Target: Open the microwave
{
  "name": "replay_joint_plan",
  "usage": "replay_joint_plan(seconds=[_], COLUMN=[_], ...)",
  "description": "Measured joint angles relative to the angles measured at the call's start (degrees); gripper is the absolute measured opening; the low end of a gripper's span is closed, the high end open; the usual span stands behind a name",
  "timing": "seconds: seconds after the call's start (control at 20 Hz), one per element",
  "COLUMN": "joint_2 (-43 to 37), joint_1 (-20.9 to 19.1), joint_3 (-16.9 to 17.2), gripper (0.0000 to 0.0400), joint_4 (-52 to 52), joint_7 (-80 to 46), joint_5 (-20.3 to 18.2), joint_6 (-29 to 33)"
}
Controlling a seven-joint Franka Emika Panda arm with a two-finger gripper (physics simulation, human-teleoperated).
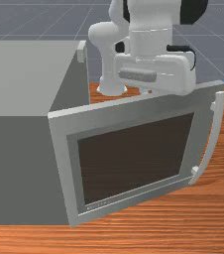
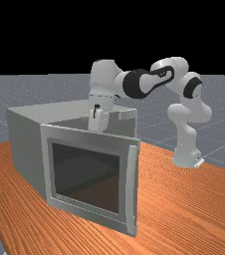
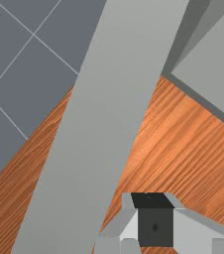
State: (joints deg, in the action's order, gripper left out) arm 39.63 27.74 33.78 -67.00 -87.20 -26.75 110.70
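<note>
My gripper (image 1: 153,74) is at the top edge of the microwave door (image 1: 134,154), on the door's inner side, and its lower end is hidden behind that door. The door stands swung well out from the grey microwave (image 1: 20,79), and its curved handle (image 1: 215,134) is on the outer face, away from my hand. In the far view the gripper (image 2: 98,119) reaches down behind the top of the door (image 2: 89,134). Close beside the door's top edge (image 3: 94,124) is the gripper (image 3: 155,218) in the wrist view, on the side toward the microwave (image 3: 213,64).
The microwave's body fills the front view's left side, with a wedge of space between it and the swung door. Wood tabletop (image 2: 184,199) extends from the door toward the arm's base (image 2: 186,157).
</note>
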Motion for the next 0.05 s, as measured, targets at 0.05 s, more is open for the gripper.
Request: replay_joint_plan(seconds=[0.05], joint_2=[1.27], joint_1=[-0.93], joint_3=[-0.23], gripper=[0.0000], joint_4=[2.91], joint_7=[-0.49], joint_5=[0.28], joint_6=[-3.35])
